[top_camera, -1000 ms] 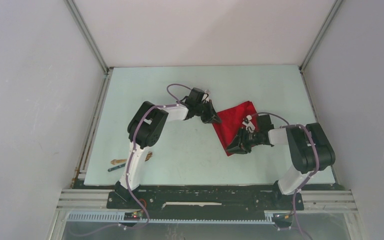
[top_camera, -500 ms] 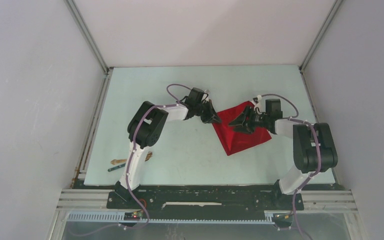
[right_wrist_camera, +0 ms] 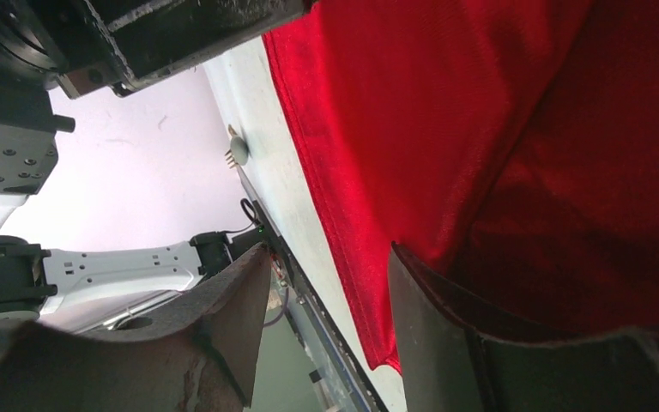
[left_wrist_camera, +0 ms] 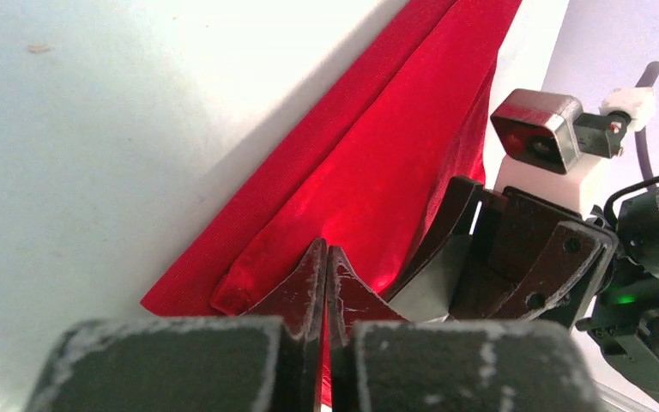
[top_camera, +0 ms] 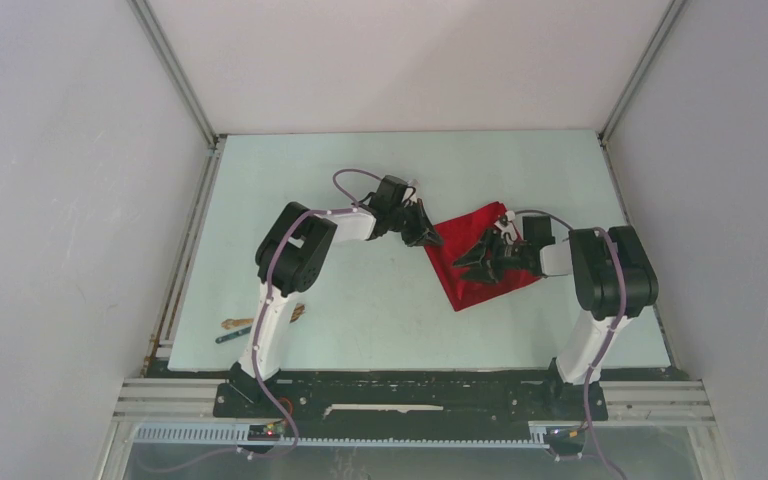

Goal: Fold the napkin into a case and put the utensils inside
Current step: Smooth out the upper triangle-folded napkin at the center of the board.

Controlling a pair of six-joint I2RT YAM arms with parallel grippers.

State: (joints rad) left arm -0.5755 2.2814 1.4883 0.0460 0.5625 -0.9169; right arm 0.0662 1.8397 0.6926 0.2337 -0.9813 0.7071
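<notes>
red cloth, the napkin (top_camera: 463, 290), lies folded into a rough wedge on the pale table (top_camera: 360, 300), right of centre in the top view, its narrow point aimed at the lower edge of the frame. it is not a narrow case here, just a loose fold with a rolled edge along its left side.

my left gripper (top_camera: 422, 238) sits at the napkin's left corner with its fingers pressed fully together. in the left wrist view the tips meet right at the rolled edge, but i cannot tell whether any cloth is caught between them.

my right gripper (top_camera: 468, 257) hangs over the middle of the napkin with its jaws well apart and nothing between them. in the right wrist view one finger shows against the red cloth and the other against the rail and background beyond the table's edge.

the utensils are well apart from all this, at the lower left of the top view beside my left arm's base: the wooden fork (top_camera: 235, 323), partly hidden by the arm, and the teal stick (top_camera: 232, 337) just below it.
</notes>
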